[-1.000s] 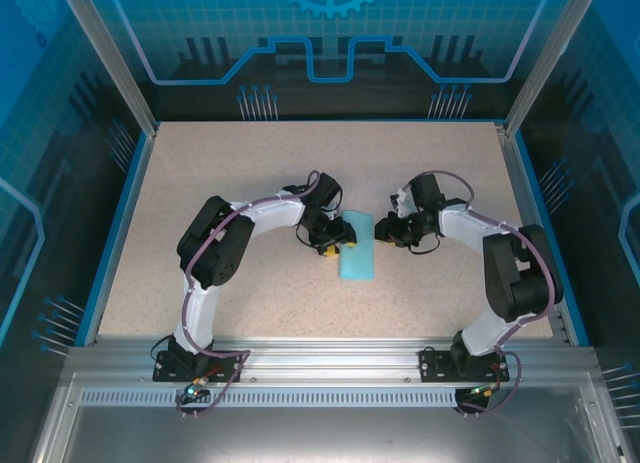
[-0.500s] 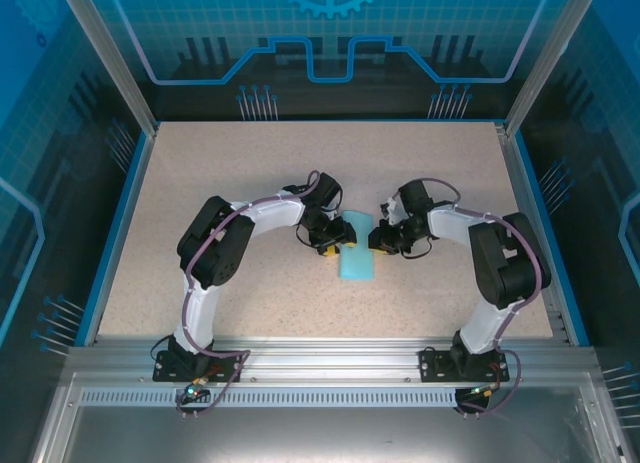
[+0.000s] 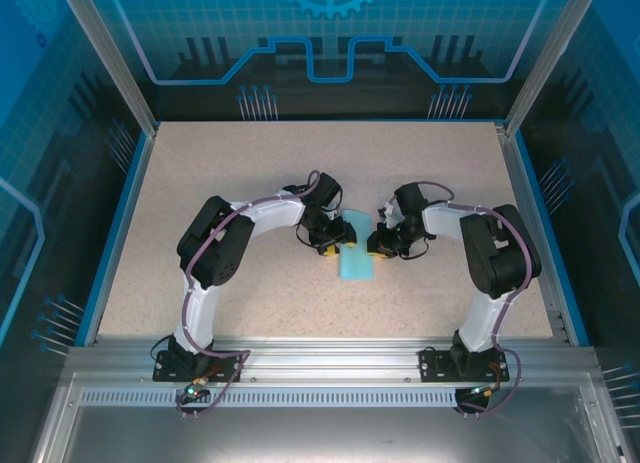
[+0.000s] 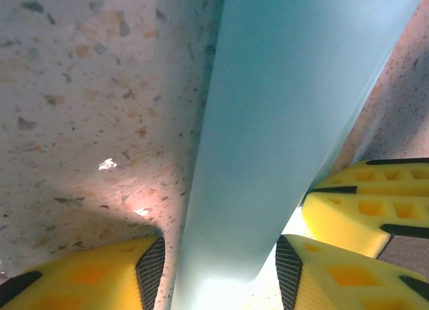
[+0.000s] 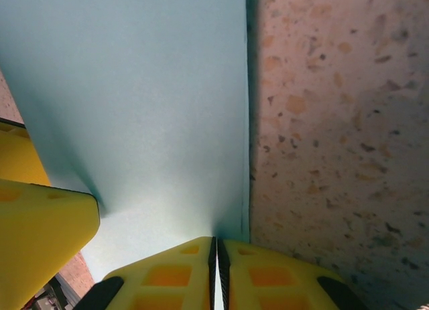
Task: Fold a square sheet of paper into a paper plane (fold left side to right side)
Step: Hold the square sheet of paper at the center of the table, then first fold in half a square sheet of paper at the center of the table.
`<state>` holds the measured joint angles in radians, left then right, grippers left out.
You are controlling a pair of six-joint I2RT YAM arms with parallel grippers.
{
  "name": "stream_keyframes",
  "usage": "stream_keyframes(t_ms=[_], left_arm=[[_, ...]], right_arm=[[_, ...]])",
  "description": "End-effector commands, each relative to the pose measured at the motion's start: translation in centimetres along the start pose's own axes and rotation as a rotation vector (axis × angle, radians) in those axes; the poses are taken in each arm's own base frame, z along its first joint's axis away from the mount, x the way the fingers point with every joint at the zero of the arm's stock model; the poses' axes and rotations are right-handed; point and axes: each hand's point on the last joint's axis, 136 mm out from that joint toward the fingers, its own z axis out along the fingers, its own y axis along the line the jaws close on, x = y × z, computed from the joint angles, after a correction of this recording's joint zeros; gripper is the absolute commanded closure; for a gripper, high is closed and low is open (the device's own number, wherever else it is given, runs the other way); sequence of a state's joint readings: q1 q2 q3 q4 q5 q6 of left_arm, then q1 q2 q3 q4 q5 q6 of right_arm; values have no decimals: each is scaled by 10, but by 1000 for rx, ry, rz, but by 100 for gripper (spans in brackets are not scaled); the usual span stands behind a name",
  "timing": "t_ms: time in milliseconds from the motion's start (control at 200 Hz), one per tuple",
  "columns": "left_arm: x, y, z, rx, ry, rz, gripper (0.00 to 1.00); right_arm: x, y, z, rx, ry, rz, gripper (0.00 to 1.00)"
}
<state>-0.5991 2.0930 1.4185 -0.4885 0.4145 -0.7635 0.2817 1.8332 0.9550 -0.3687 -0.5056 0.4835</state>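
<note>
Over the last second our right hand (image 3: 381,245) has slid in from the right and pinched its fingers together on the right edge of the sheet of paper (image 3: 356,259). In the right wrist view the pads (image 5: 167,273) meet, with the blue edge running into them. The paper, a narrow strip, lies mid-desk (image 3: 250,173) between both hands. Our left hand (image 3: 334,245) hasn't moved: its fingers (image 4: 87,283) stand apart, and the strip's end passes between them. We judge the sheet is now secured for pressing the left-to-right crease.
</note>
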Motion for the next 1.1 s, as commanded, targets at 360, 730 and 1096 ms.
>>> stream_keyframes(t_ms=[360,730,1096], left_arm=[[3,-7,-44,38,-90,90,51],[5,3,-14,44,-35,52,50],[7,7,2,38,-8,44,50]], right_arm=[[15,-30,8,148,65,11,87],[12,-23,6,118,53,2,87],[10,-16,5,87,43,-8,86]])
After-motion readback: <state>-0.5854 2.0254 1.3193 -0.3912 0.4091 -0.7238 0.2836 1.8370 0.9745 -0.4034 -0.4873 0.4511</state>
